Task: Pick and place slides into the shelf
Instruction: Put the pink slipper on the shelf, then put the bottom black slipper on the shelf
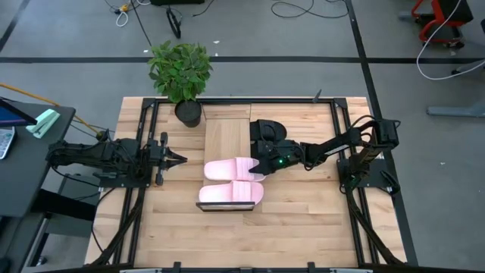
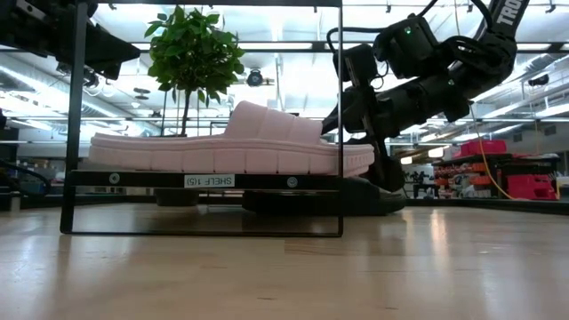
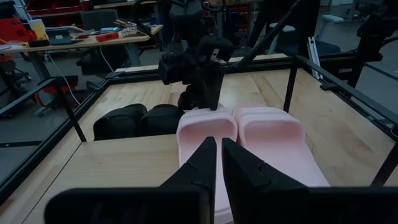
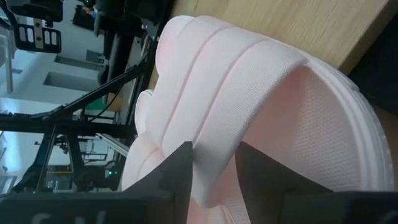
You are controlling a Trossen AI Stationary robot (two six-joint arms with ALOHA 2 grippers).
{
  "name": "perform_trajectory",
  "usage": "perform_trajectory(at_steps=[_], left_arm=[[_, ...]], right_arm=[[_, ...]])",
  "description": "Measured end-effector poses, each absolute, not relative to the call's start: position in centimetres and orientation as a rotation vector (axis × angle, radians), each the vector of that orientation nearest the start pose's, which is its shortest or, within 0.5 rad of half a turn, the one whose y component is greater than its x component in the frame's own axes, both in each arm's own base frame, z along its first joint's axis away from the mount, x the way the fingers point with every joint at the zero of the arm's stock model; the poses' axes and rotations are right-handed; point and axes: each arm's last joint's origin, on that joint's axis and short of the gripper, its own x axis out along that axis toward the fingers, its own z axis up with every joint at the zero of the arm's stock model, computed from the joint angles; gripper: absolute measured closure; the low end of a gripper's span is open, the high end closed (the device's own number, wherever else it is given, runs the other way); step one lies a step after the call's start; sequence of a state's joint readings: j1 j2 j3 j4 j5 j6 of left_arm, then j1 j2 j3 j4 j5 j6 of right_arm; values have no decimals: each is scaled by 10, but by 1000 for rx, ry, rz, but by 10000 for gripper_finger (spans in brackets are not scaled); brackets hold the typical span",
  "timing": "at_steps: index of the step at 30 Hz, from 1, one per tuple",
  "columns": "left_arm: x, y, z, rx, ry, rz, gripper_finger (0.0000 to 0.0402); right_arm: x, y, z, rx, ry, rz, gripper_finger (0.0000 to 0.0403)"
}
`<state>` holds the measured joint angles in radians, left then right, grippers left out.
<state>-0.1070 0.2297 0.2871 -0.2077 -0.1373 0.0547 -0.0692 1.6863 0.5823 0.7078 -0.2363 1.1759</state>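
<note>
The shelf [image 1: 226,135] lies along the middle of the table [image 1: 303,220]. Two pink slides [image 1: 229,170] sit side by side on its near end, and the black pair [image 3: 140,118] lies on the tabletop just beside it. My right gripper [image 4: 214,163] is at the toe end of one pink slide, its fingers [image 4: 177,168] narrowed on the wide strap. My left gripper [image 1: 176,159] waits just left of the shelf, fingers nearly together and holding nothing.
</note>
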Motion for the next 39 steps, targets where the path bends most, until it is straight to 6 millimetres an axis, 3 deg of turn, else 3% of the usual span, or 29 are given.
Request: perform_trajectory(at_steps=[11,18,24,31,39], left_arm=[[99,-7,223,73,150,26,366],[99,-7,223,73,150,26,366],[99,-7,223,73,150,26,361],[99,-7,223,73,150,26,371],[99,-7,223,72,150,26,362]], right_arm=[[289,-16,160,1194,470,-121,256],[265,-15,180,1114,547,-206,256],[233,-18,191,986,627,-413,256],[218,-30,192,879,664,-546,256],[206,-59,179,842,674,-652,257]])
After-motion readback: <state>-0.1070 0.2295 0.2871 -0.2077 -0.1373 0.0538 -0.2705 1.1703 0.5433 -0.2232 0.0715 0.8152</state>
